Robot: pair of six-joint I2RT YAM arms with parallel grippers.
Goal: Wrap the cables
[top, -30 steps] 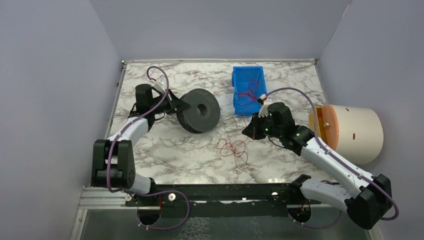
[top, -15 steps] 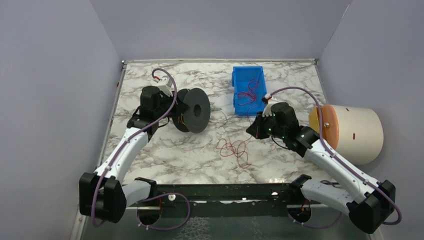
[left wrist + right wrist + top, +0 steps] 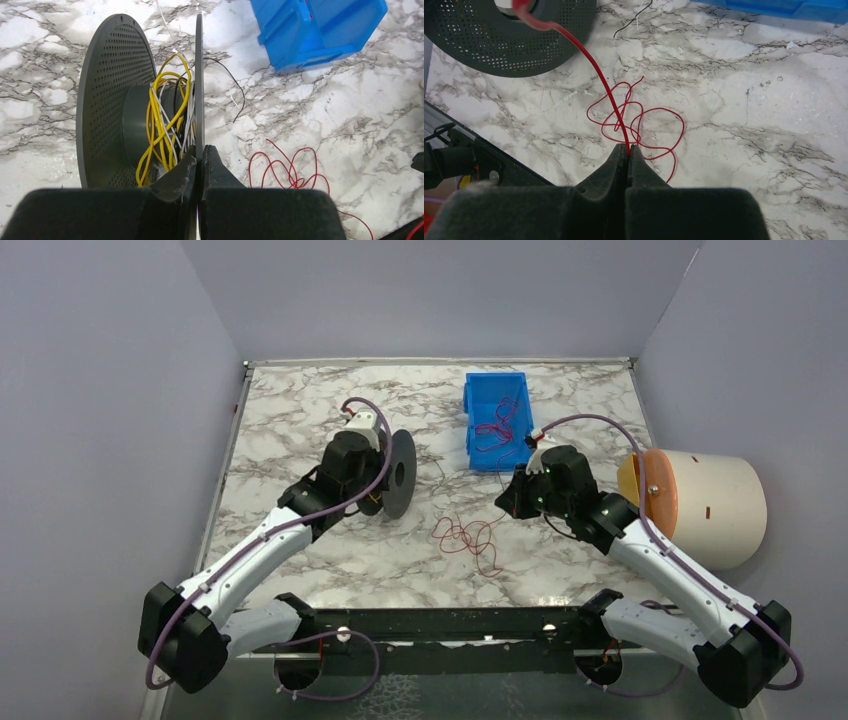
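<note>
A grey perforated spool (image 3: 399, 473) stands on edge on the marble table, and my left gripper (image 3: 377, 483) is shut on the rim of its near flange (image 3: 199, 75). Yellow and white cables (image 3: 165, 115) are wound loosely on the spool's hub. A thin red cable (image 3: 466, 535) lies in loose loops on the table between the arms. My right gripper (image 3: 627, 148) is shut on one strand of this red cable (image 3: 599, 75), which curves up from the fingers. In the top view the right gripper (image 3: 506, 503) hangs just right of the loops.
A blue bin (image 3: 470, 400) with more red cables (image 3: 495, 433) stands at the back centre. A cream cylinder (image 3: 715, 505) with an orange lid (image 3: 658, 498) lies at the right edge. A short black wire (image 3: 235, 95) lies beside the spool. A black rail (image 3: 450, 625) runs along the near edge.
My left arm has turned the spool from nearly face-on to nearly edge-on. The right gripper shifted slightly back and right, still holding the red cable.
</note>
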